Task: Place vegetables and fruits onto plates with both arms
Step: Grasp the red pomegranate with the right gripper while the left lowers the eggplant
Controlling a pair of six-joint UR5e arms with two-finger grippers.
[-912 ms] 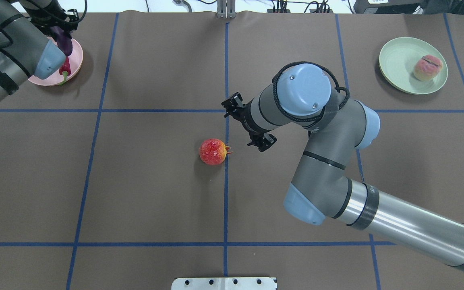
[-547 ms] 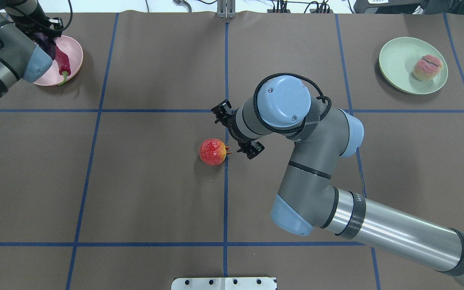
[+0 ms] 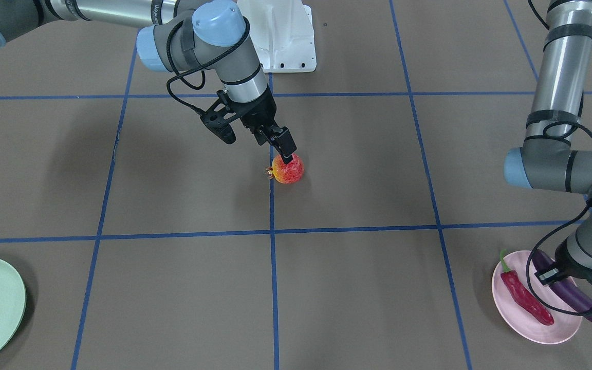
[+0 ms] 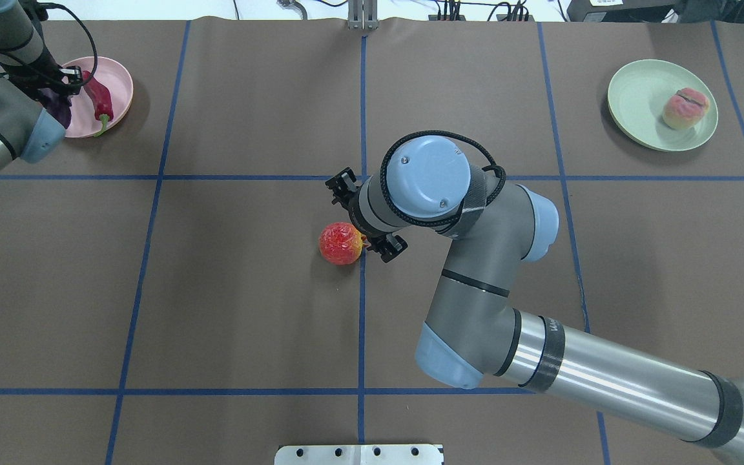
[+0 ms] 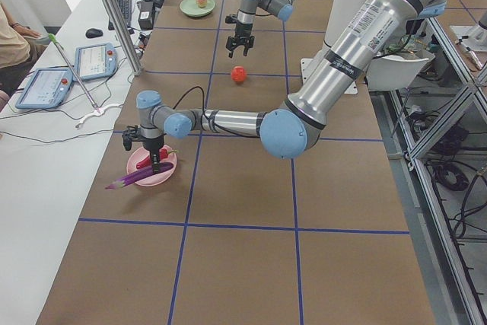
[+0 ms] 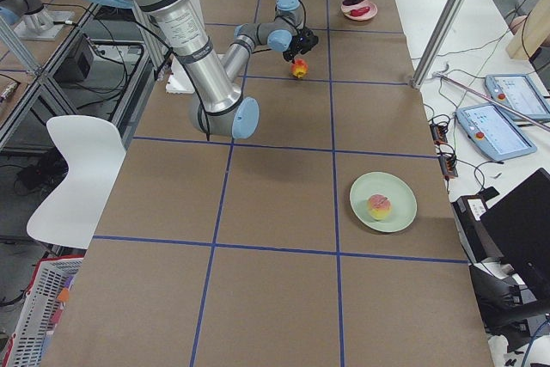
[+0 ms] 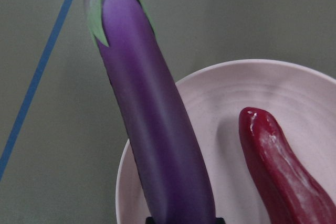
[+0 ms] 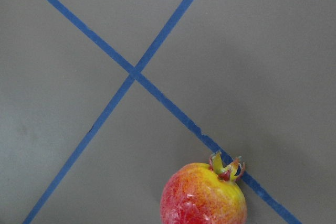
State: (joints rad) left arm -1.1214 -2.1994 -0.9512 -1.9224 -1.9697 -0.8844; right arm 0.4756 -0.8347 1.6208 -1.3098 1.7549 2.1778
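Observation:
The bumpy red-orange fruit (image 4: 341,243) sits on the table's middle, also in the front view (image 3: 289,170) and the right wrist view (image 8: 203,195). My right gripper (image 3: 257,146) is open just beside and above it, one finger near its top. My left gripper (image 3: 571,288) is shut on the purple eggplant (image 3: 581,300), which is tilted across the pink plate's (image 3: 522,318) outer edge, its cap end (image 7: 113,14) past the rim. The red chili (image 3: 526,300) lies on that plate. The peach (image 4: 686,108) sits on the mint green plate (image 4: 637,97).
The white base block (image 3: 285,36) stands at the robot's side of the table. Blue tape lines cross the brown mat. My right arm's elbow (image 4: 456,352) hangs over the table's near middle. Tablets (image 5: 95,60) lie beyond the far edge.
My right gripper has moved left and closer to the red-orange fruit. My left gripper has carried the eggplant leftward, from over the pink plate to its outer edge.

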